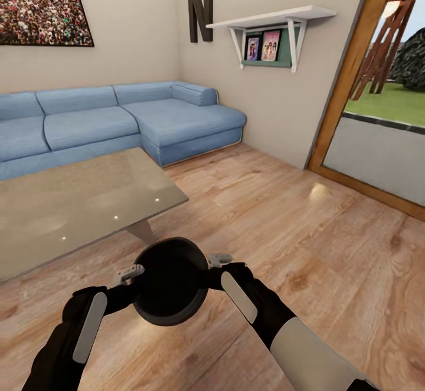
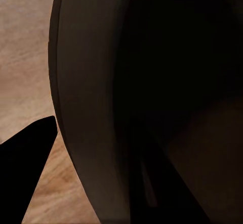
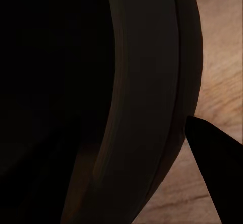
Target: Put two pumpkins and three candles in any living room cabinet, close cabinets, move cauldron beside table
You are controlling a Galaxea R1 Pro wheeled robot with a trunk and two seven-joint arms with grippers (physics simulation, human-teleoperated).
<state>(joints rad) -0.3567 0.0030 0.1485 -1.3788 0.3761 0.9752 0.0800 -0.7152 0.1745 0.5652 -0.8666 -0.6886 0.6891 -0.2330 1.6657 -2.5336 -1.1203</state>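
Note:
A round black cauldron (image 1: 169, 289) hangs just above the wood floor in front of me, its dark mouth facing up. My left gripper (image 1: 133, 274) is shut on its left rim and my right gripper (image 1: 213, 261) on its right rim. The left wrist view looks close along the cauldron's wall (image 2: 126, 82), with one dark fingertip (image 2: 25, 158) outside it. In the right wrist view the rim (image 3: 147, 107) runs past a dark fingertip (image 3: 217, 168). The glass-topped table (image 1: 77, 202) stands just beyond the cauldron, to the left. The pumpkins, candles and cabinet are out of view.
A blue corner sofa (image 1: 118, 120) lines the far wall behind the table. A white wall shelf (image 1: 277, 22) holds framed pictures. At the right is a wood-framed glass door (image 1: 354, 84). Open wood floor (image 1: 295, 232) spreads to the right of the table.

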